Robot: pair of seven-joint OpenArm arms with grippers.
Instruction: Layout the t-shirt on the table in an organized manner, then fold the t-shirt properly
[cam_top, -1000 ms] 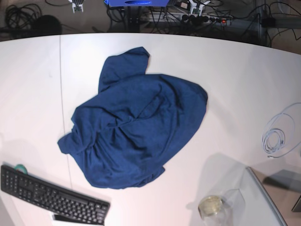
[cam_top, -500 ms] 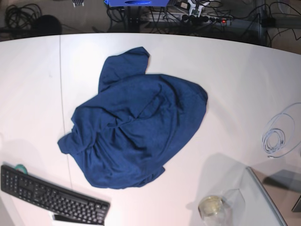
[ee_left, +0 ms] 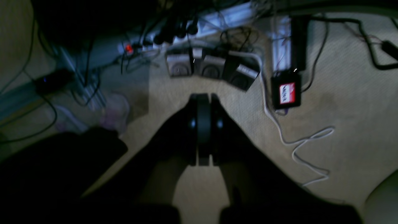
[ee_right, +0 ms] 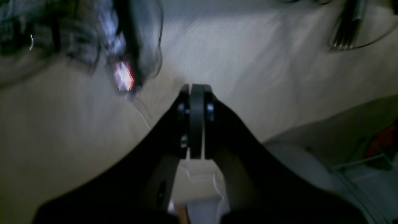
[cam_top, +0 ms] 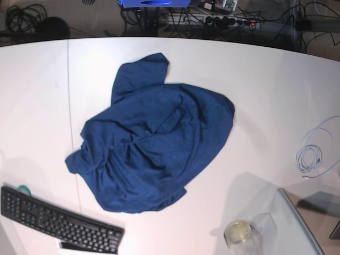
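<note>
The t-shirt (cam_top: 151, 143) lies crumpled mid-worktop (cam_top: 265, 95), untouched. Both sets of fingers, left (ee_left: 203, 129) and right (ee_right: 196, 121), are pressed fully together, empty, over the floor. Risk: grabbing bunched layers drags the heap toward the keyboard (cam_top: 58, 220) at the near edge.

Base view: keyboard (cam_top: 58, 223) cut off by the bottom edge at the table's (cam_top: 265, 95) near-left corner. Coiled cable (cam_top: 313, 154) runs off the right edge. T-shirt (cam_top: 154, 143) crumpled; sleeves and collar indistinguishable. Both wrist views dim, the right one blurred; floor clutter unidentifiable there, red label (ee_left: 286, 93) unreadable.
</note>
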